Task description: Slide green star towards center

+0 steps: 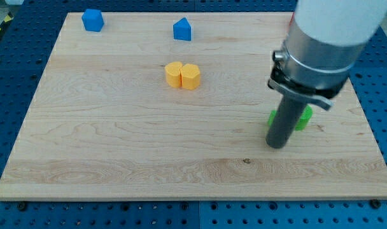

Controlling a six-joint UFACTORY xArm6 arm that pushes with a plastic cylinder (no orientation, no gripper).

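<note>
- Standing on the right half of the board, my tip (277, 145) is the lower end of a dark rod that hangs from the large grey and white arm filling the far right corner of the view; it has no jaws to part or close, and it rests just in front of the green star, so close that I cannot tell whether the two touch.
- Wooden board (117, 146): a pale plank surface that takes up most of the view and lies on a blue perforated table (15, 70).
- Green star (303, 118): on the right side of the board, well right of the middle, mostly hidden behind the rod; only a green edge on the rod's left shows (the larger piece on its right is a separate round green block), so its star shape cannot be made out.
- Yellow blocks (182, 75): two rounded, many-sided pieces touching side by side, a little left of the middle and towards the far edge.
- Blue block (92, 20): a chunky piece in the far left corner.
- Blue house-shaped block (182, 29): near the far edge, well right of the other blue one, just beyond the yellow pair.
</note>
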